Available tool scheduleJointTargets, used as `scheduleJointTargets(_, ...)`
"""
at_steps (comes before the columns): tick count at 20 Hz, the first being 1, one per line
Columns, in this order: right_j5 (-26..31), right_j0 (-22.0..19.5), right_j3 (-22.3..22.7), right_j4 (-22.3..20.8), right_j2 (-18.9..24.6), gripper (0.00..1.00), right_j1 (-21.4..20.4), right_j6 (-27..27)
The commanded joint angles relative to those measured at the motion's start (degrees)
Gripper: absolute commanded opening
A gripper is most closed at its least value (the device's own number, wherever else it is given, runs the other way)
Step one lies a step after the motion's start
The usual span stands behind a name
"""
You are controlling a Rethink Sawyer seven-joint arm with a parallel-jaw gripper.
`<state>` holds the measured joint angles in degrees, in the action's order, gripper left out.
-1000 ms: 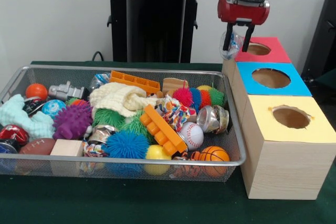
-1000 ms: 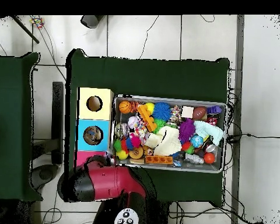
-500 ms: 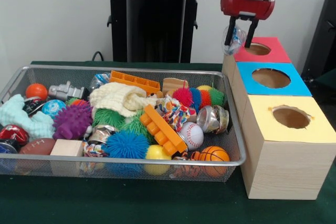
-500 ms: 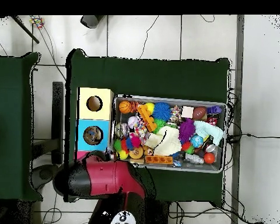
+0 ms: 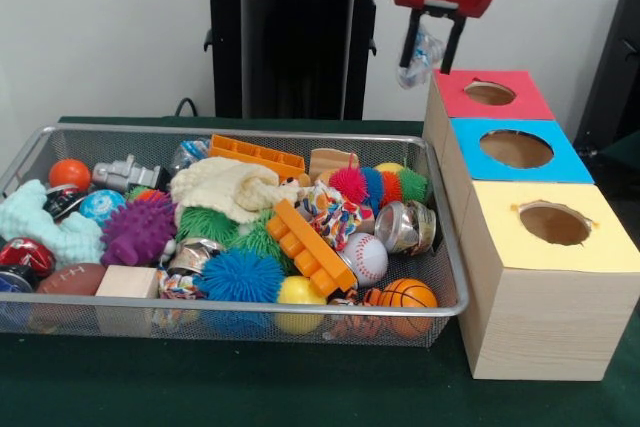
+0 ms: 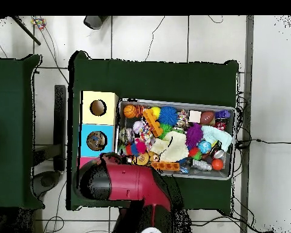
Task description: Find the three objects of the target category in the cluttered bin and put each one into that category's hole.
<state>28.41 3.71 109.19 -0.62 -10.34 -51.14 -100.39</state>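
Tool pinched crumpled clear plastic piece at upper centre-right, left of red-topped box; release advised only once centred over hole.

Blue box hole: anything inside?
Overhead view shows a dark object inside the blue box, too unclear to identify. The front view shows only its hole's bare inner wall; the bottom is hidden.

Bin is silver wire mesh, metal. Boxes bare light wood, matt coloured tops. Table cover dark green cloth, matt. Orange bricks glossy plastic. Cream cloth knitted, rough. Crushed can shiny metal. Gripper holds crinkly clear plastic.
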Motion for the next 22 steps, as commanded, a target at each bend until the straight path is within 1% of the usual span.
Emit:
scheduleJointTargets(1, 6.57, -5.33, 1.21, 0.55, 1.46, 0.00, -4.12, -3.60)
scheduleJointTargets(7, 9.64, -4.55, 0.17, 0.30, 0.95, 0.00, -5.64, -5.95)
scheduleJointTargets(10, 9.37, -3.35, -0.17, 0.50, 1.08, 0.00, -5.21, -7.58)
scheduleJointTargets(11, 9.70, -2.87, -1.05, 0.59, 1.10, 0.00, -4.66, -8.24)
scheduleJointTargets(16, 11.28, 2.04, -3.94, 1.23, 0.50, 0.00, -3.27, -12.83)
scheduleJointTargets(22, 11.38, 7.21, -7.43, 2.96, 0.35, 0.00, 0.14, -16.56)
